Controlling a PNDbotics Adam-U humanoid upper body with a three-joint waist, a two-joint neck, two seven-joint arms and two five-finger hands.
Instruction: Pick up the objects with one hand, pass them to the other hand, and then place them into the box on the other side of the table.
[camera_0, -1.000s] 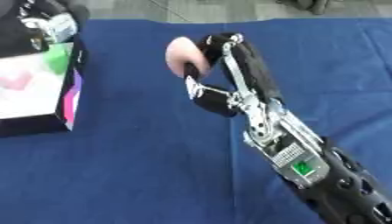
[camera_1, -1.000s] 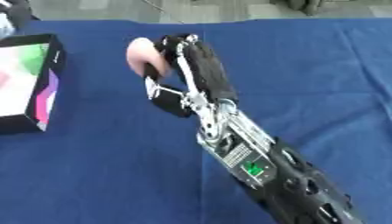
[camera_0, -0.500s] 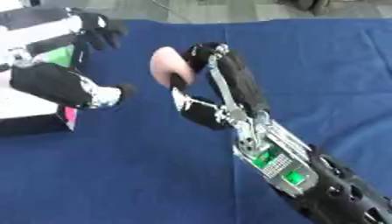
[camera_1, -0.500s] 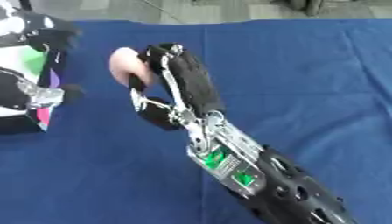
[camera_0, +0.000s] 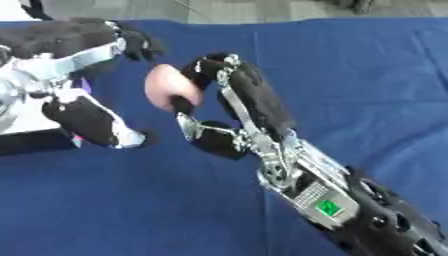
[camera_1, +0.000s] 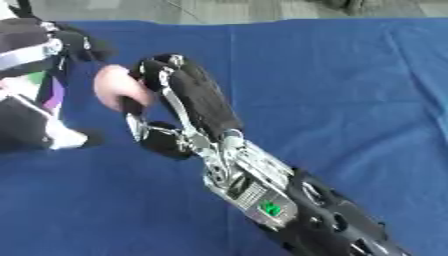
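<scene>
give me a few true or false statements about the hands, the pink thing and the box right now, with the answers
1. The right hand has its fingers curled round the pink object. True.
2. The pink object lies on the blue tablecloth. False: it is held up in the right hand, above the cloth.
3. The left hand is at the left of the view, next to the pink object, fingers spread open. True.
4. The box stands at the right edge of the table. False: it is at the left edge, partly hidden behind the left hand.
5. The left hand already grips the pink object. False: only the right hand's fingers are wrapped on it.
</scene>
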